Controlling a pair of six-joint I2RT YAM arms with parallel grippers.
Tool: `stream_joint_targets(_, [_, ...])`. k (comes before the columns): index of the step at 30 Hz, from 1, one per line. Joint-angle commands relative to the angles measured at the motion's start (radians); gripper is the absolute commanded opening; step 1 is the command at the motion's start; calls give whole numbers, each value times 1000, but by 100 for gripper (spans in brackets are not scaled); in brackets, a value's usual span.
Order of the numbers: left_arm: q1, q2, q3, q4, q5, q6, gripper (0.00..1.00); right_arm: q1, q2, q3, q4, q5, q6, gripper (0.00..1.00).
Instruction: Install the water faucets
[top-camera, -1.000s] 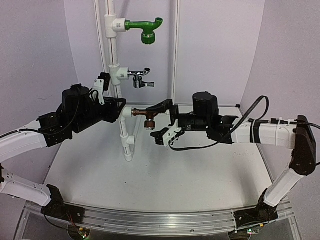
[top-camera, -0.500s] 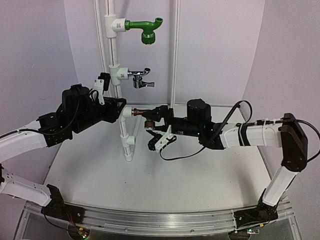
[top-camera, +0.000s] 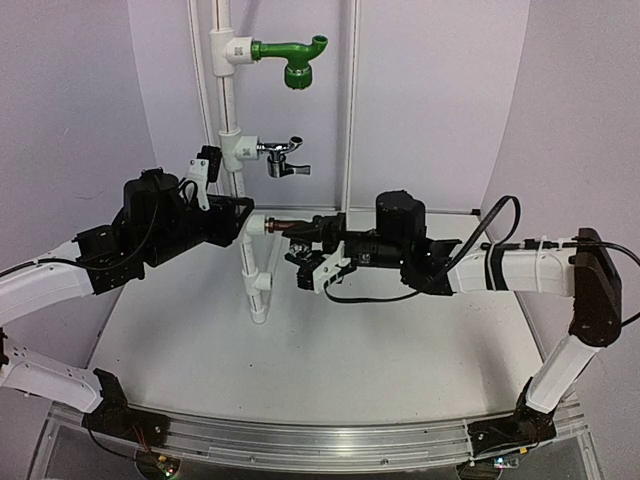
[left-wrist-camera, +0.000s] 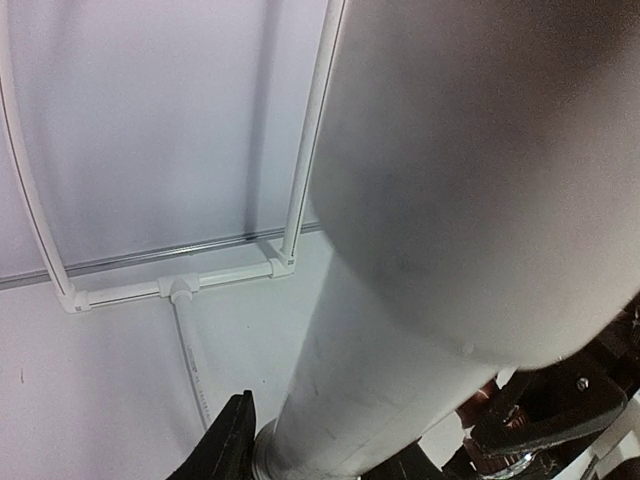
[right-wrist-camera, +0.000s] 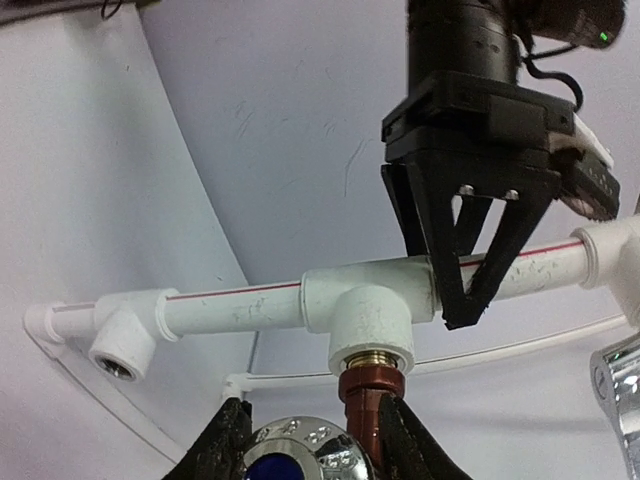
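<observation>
The step in hand is, as I judge it, the screwing of the dark reddish-brown faucet with the round blue-capped knob (right-wrist-camera: 360, 400) into the white plastic tee fitting (right-wrist-camera: 365, 315), which sits directly in front of the right gripper (right-wrist-camera: 312, 435). The jaws of this gripper stand narrow on both sides of the faucet body and seem to touch it. Whether they really clamp it I cannot tell. To do this well, the gripper should hold the body squarely and turn about the axis of the brass thread without pushing sideways, so that the thread does not cross. The left gripper (right-wrist-camera: 458, 300) is closed on the long white plastic pipe (right-wrist-camera: 240, 305) just beside the tee. It should keep this pipe from rotating while the other one turns. No box or bowl is here, and only the sockets of the fittings act as holders. The tee in front of the right gripper holds the thread of the brown faucet. A second white tee (right-wrist-camera: 125, 350), further along the pipe from the left gripper, shows an open socket with nothing in it. High above both grippers, a white tee (top-camera: 237, 150) carries the shiny chrome faucet with the lever handle (top-camera: 283, 158), and the topmost white tee (top-camera: 228, 47) carries the green plastic elbow piece (top-camera: 292, 58).
</observation>
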Motion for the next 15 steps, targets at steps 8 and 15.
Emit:
stream_joint_targets(8, [-33, -12, -18, -45, 179, -112, 0, -30, 6, 199, -92, -206, 937, 11])
stream_joint_targets(15, [-33, -19, -33, -40, 170, -111, 0, -60, 127, 275, 110, -280, 1566, 1])
